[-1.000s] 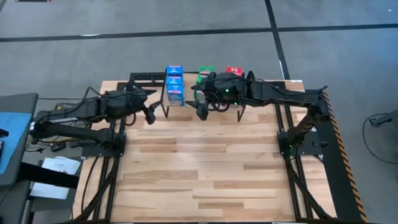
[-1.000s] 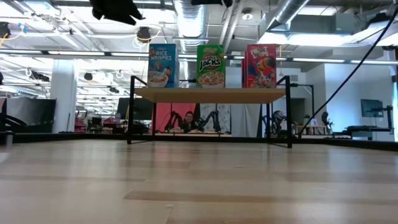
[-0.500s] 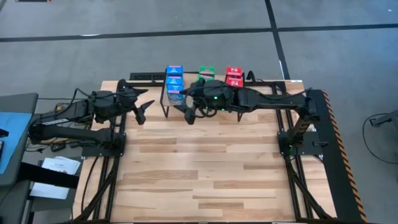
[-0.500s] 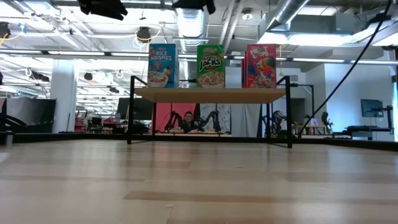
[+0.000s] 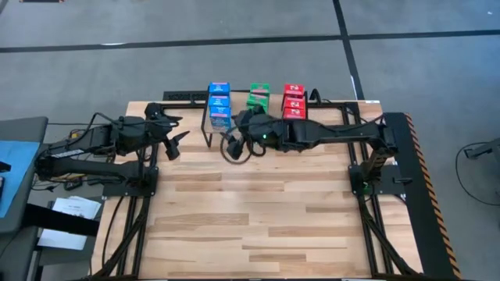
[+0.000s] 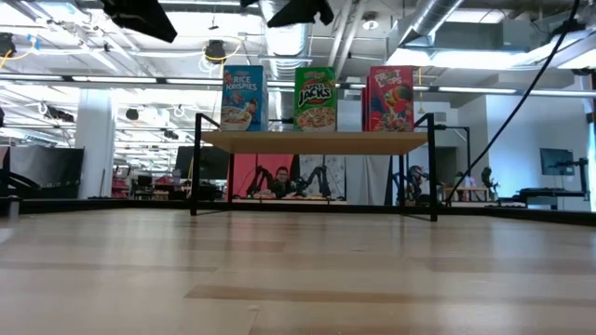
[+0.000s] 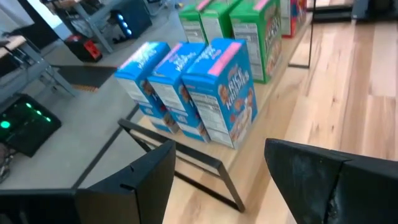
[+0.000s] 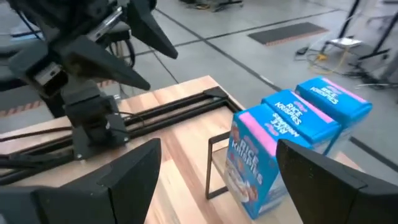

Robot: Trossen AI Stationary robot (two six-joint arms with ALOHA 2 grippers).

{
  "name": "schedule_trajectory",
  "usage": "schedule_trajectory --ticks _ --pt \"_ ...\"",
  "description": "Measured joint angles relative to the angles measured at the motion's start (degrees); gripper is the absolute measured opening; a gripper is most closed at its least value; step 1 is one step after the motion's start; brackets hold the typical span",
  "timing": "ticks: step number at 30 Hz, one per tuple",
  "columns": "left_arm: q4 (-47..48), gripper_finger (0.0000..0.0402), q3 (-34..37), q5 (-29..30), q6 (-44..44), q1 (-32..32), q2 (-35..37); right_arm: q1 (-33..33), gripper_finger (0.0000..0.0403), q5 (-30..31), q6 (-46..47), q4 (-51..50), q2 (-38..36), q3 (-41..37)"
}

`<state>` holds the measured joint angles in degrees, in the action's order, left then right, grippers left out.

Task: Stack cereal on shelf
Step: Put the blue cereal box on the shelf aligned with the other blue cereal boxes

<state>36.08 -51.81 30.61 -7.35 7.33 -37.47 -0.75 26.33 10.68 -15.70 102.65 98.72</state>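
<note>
nine cereal boxes stand on the shelf at the far edge of the table in the high view, in three rows running front to back: blue boxes, green boxes, red boxes. the green row is partly covered by the right arm, which reaches across from the right; only the rear green tops show clearly. the right gripper hangs in front of the shelf below the blue row, fingers spread, nothing between them. the left gripper sits to the left of the shelf, clear of it, fingers apart and empty.

low view: only the front box of each row shows, rice krispies, apple jacks and froot loops, upright on the plank; the boxes behind are hidden. both grippers are cut off at the upper edge as dark shapes. a person shows small beneath the shelf, far back in the room.

left wrist view: two dark fingers stand well apart with bare wood between. beyond them the three blue boxes stand side by side on the plank, green ones behind; the red row is nearly cut off.

right wrist view: its fingers are also wide apart and hold nothing. three blue rice krispies boxes show, the nearest partly cut by a finger. the left gripper shows beyond, over the table's edge.
</note>
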Motion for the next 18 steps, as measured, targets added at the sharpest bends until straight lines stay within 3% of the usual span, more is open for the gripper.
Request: schedule_trajectory --ticks 5,10,18 --pt "1.5 0.0238 0.0 -0.3 1.2 0.0 0.0 2.1 0.0340 6.5 1.7 -1.0 -0.2 0.1" --pt "2.0 0.0238 0.0 -0.3 1.3 0.0 0.0 2.6 0.0340 9.3 6.3 -4.3 -0.2 0.1" --pt "1.9 0.0238 0.1 -0.2 1.4 0.0 -0.4 3.4 0.0340 9.9 9.7 -3.9 1.7 0.2"
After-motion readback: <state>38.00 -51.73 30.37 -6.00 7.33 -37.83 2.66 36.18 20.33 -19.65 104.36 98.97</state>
